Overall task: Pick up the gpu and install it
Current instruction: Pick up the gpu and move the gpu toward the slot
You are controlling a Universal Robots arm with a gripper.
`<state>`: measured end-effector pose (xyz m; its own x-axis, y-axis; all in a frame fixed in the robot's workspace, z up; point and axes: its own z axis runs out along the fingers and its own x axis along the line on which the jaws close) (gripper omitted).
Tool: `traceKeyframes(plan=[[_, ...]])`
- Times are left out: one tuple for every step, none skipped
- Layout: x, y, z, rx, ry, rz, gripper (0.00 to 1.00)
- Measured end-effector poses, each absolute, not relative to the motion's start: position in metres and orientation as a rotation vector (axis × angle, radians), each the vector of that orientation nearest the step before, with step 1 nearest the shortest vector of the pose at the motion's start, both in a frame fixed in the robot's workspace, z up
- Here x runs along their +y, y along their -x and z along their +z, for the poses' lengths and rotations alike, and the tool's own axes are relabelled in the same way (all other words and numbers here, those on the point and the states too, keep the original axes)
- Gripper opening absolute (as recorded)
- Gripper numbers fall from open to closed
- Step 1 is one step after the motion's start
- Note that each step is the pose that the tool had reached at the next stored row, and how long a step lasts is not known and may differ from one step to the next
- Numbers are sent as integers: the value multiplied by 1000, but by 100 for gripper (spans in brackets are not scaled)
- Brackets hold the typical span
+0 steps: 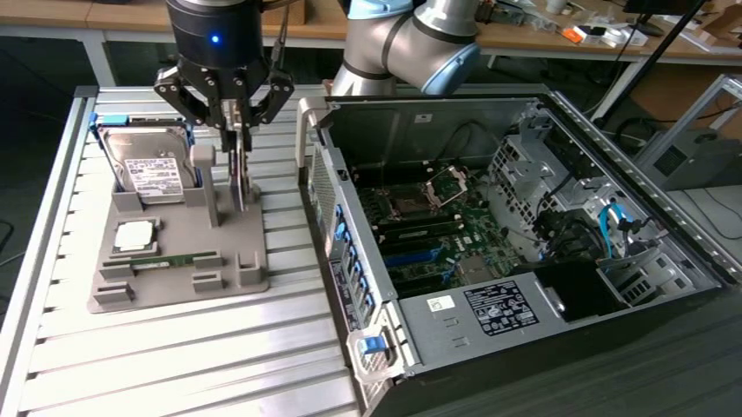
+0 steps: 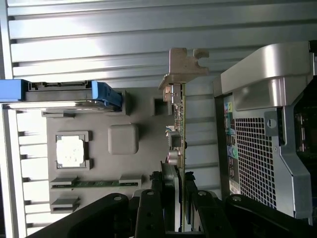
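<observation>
The gpu point(image 1: 239, 178) is a thin dark card seen edge-on, hanging upright below my gripper point(image 1: 238, 130) over the grey fixture at the exterior view's left. The gripper is shut on the card's upper edge, one finger on each face. In the wrist view the gpu point(image 2: 178, 124) runs away from the gripper point(image 2: 179, 191), and its pale metal bracket point(image 2: 184, 64) sits at the far end. The card's lower edge is close to the fixture; whether it touches I cannot tell.
The grey fixture point(image 1: 174, 269) holds a silver hard drive point(image 1: 149, 165), a processor chip point(image 1: 134, 233) and a green memory stick point(image 1: 162, 260). An open computer case point(image 1: 499, 226) with its motherboard point(image 1: 429, 226) lies at the exterior view's right, on the slatted table point(image 1: 174, 365).
</observation>
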<state>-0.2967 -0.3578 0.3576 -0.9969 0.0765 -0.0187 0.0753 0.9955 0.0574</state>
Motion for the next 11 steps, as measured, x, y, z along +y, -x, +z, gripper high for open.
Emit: traceKeyframes(plan=[[-358,297,358,3117,-119,89,28],[-358,297,359,3117,-119,90,28],[-358,297,360,3117,-119,91,28],[-358,297,360,3117,-119,91,28],[-358,297,362,3117,-119,92,28],[-358,297,362,3117,-119,93,28],[-358,297,364,3117,-119,94,28],[-358,297,364,3117,-119,95,28],[-358,297,365,3117,-119,96,28],[-358,297,366,3117,-119,96,28],[-358,297,367,3117,-119,97,28]])
